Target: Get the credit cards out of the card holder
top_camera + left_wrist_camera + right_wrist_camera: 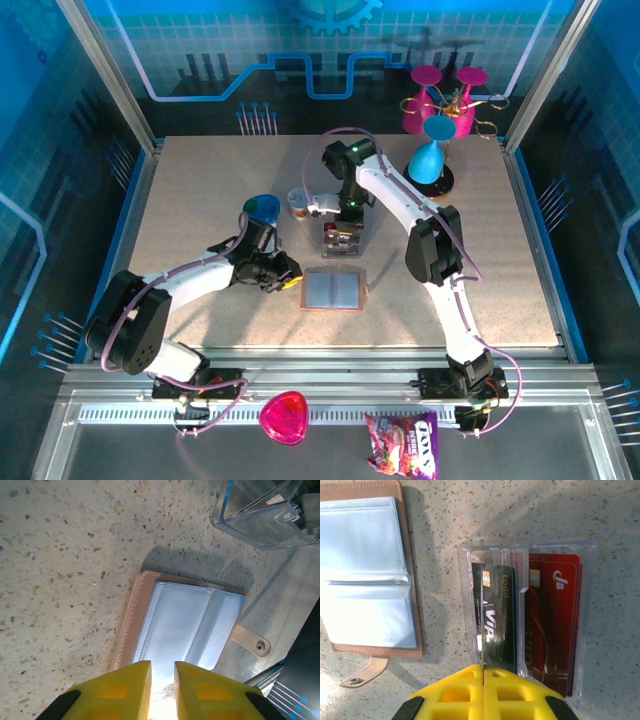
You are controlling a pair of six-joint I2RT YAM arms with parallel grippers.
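The card holder [333,290] lies open and flat mid-table, tan outside, pale blue lining up [185,620] [365,575]; its pockets show no card. My left gripper [292,282] hovers at its left edge, yellow fingers a narrow gap apart [162,667] with nothing between them. My right gripper [341,238] is shut [483,667] on a thin card [482,645] seen edge-on. That card stands in the left slot of a clear plastic container [530,550]. A black credit card [497,615] leans in that slot and a red one [555,615] fills the right slot.
The card holder's snap strap [362,674] sticks out on the table. Behind the container stand a blue-topped cup [264,208] and a small jar [300,203]. Blue [430,155] and pink [440,100] stemmed glasses are at the back right.
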